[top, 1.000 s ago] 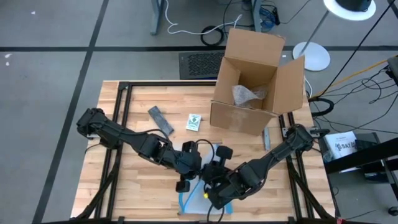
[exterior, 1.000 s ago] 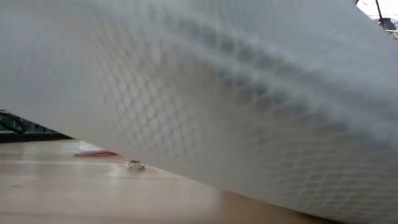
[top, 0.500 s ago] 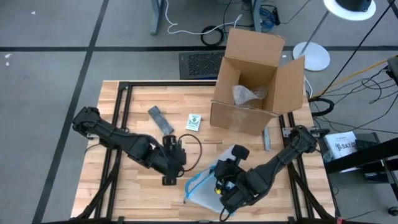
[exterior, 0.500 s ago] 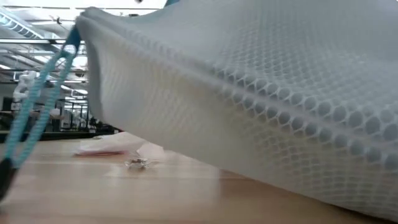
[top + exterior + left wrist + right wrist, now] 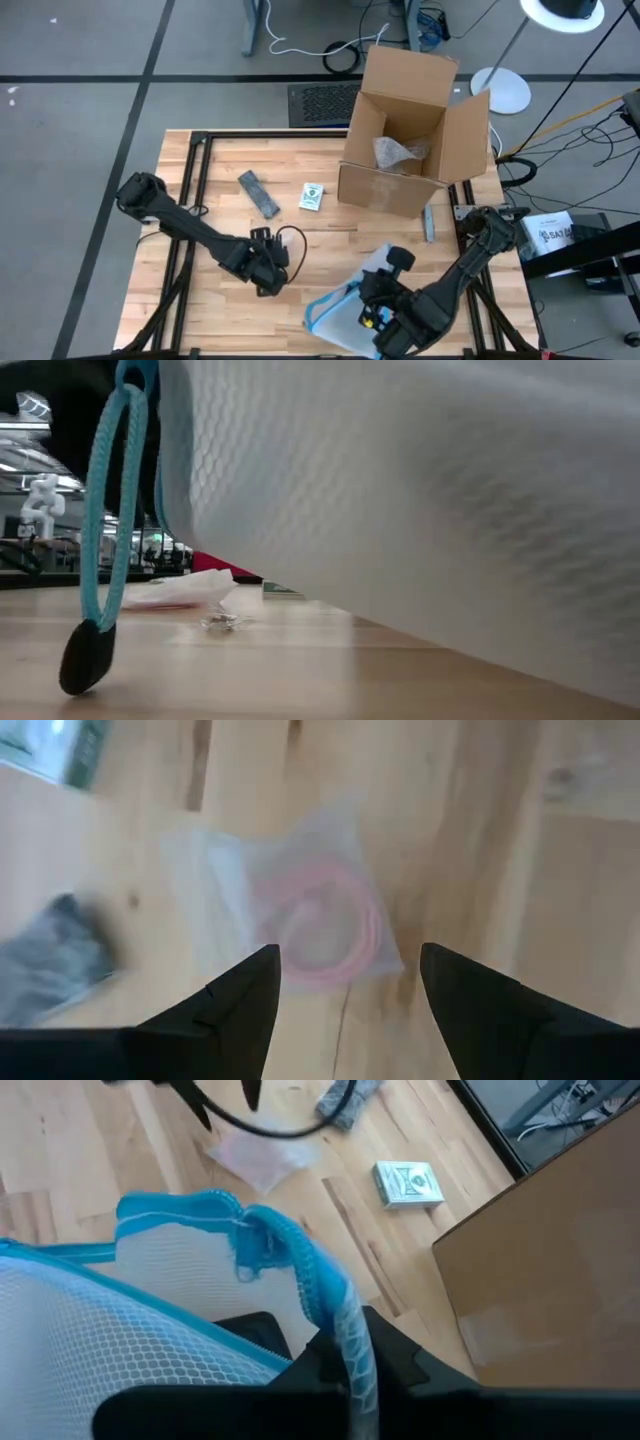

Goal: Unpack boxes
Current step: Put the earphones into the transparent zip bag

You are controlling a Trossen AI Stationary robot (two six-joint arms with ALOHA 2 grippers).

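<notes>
Open cardboard box standing well beyond both grippers, nearer the right gripper, fingers clamped on the blue-edged mesh pouch; left gripper spread wide, nothing held, over a clear bag of pink cord directly ahead.

High view looks steeply down; low view level across table

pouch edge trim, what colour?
Blue, along the mesh pouch edge; right wrist view shows it best.
</notes>
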